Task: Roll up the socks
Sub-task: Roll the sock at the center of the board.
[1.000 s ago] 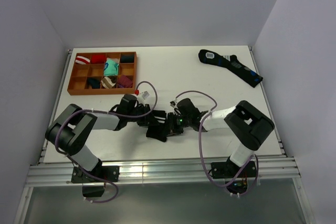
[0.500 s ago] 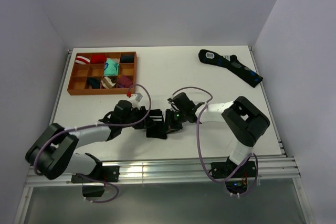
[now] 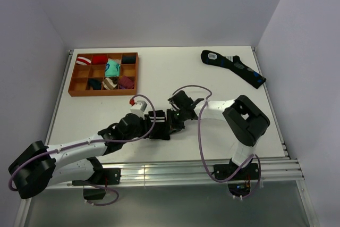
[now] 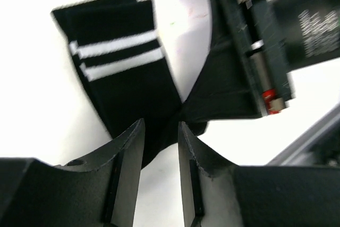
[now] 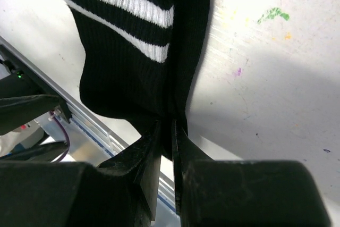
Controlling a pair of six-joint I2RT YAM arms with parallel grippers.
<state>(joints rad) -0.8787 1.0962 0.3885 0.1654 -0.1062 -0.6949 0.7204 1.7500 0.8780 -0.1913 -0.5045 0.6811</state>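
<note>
**Right pincer clamped on the socks, left pincer parted at their end**

From above, the socks [image 3: 158,117] lie on the white bench [image 3: 212,86] near its front edge, between my two arms, with their white cuff stripes showing. My left pincer [image 3: 150,129] meets them from the left and my right pincer [image 3: 171,121] from the right. This view does not show how wide either one stands. A brown compartment tray [image 3: 103,94] with rolled bundles sits at the back left. A longer dark sock [image 3: 234,67] with blue marks lies at the back right. Both are well apart from the socks.

At my left wrist, the left pincer [image 4: 159,131] stands partly open, and white bench shows in the gap. The dark end of the socks [image 4: 122,73] reaches in between the tips, but I see neither finger pressing it. The two striped cuffs overlap, slightly offset.

At my right wrist, the right pincer [image 5: 166,131] is closed almost completely on a fold of the socks [image 5: 133,41]. The striped cuff lies just beyond the tips on the paint-flecked bench [image 5: 265,78].
</note>
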